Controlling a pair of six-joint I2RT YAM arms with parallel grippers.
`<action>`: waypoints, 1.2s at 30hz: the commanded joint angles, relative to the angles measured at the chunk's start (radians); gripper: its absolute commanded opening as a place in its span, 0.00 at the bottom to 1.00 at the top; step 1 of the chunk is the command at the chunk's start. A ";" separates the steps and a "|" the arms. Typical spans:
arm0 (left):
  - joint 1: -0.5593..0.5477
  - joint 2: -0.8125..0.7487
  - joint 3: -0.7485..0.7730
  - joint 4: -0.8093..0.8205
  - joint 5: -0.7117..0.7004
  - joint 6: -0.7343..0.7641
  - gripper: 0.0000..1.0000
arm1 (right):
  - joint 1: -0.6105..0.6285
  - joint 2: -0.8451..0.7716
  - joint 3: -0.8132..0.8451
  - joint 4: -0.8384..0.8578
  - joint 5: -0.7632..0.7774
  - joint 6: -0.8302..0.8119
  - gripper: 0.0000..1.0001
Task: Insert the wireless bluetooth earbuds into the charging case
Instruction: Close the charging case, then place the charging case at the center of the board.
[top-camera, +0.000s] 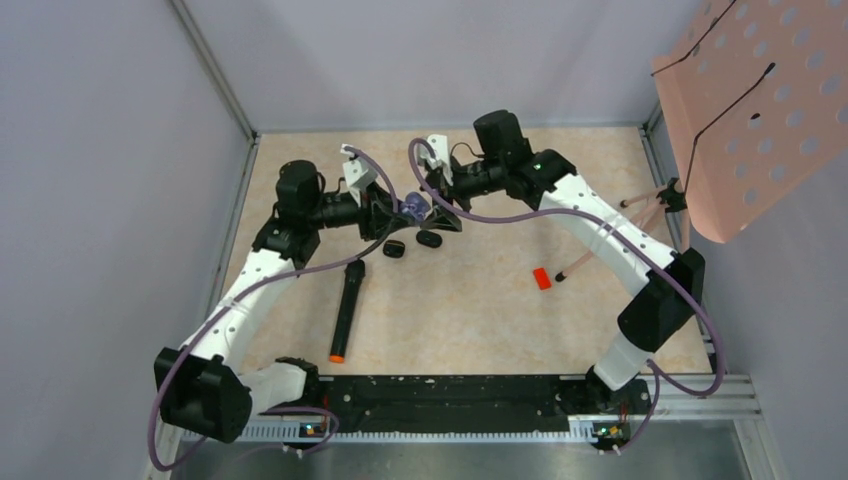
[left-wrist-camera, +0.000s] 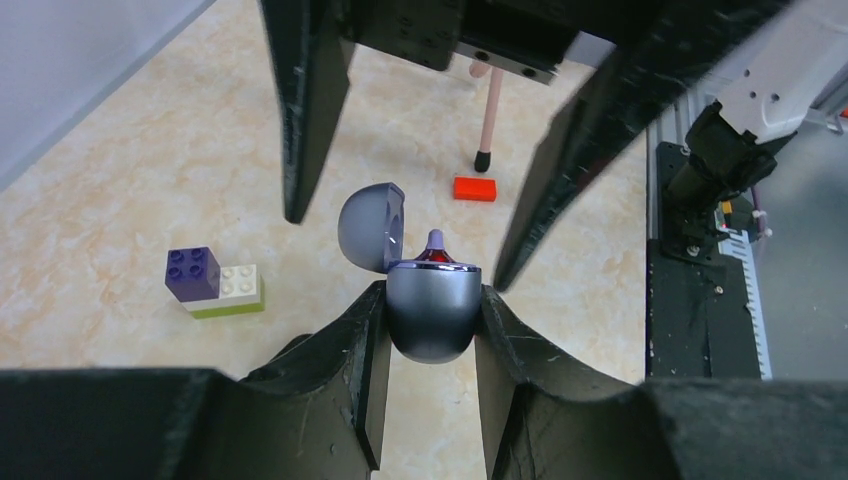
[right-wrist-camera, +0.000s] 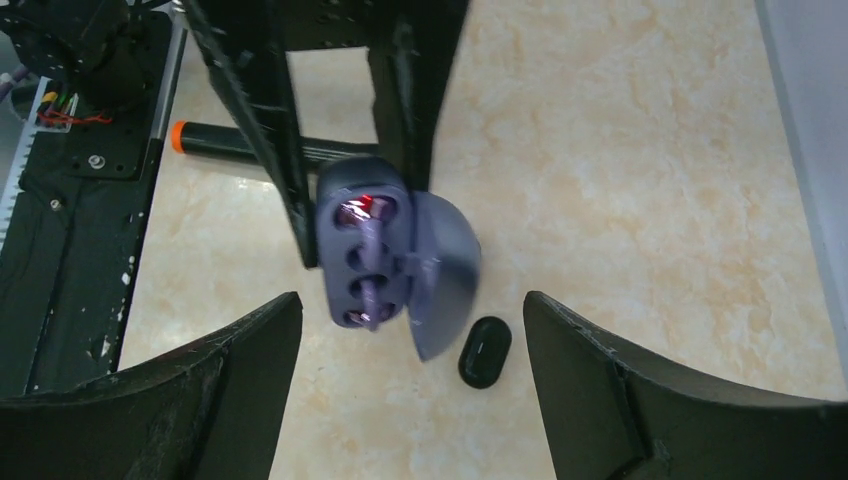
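Observation:
The charging case (left-wrist-camera: 432, 310) is a small grey-purple shell with its lid (left-wrist-camera: 372, 226) swung open. My left gripper (left-wrist-camera: 432, 295) is shut on its body and holds it above the table. In the right wrist view the case (right-wrist-camera: 362, 250) shows its sockets with red glints inside. My right gripper (right-wrist-camera: 412, 305) is open and empty, its jaws wide on either side of the case and just above it. Two black objects (top-camera: 393, 249) (top-camera: 429, 239) lie on the table below the grippers (top-camera: 418, 210). One of them shows beside the lid in the right wrist view.
A black microphone with an orange cap (top-camera: 347, 310) lies left of centre. A red block (top-camera: 542, 278) and a pink stick (top-camera: 590, 255) lie to the right. A stack of toy bricks (left-wrist-camera: 213, 283) sits nearby. A pink perforated music stand stands at the right.

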 joint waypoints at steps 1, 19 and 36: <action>-0.012 0.033 0.041 0.169 -0.108 -0.158 0.00 | 0.035 -0.056 0.032 -0.018 -0.045 -0.058 0.80; -0.012 0.129 -0.039 0.059 -0.089 -0.127 0.00 | -0.036 -0.260 -0.215 0.102 0.423 0.200 0.84; -0.054 0.561 -0.022 -0.262 -0.101 -0.024 0.17 | -0.125 -0.354 -0.507 0.090 0.542 0.386 0.99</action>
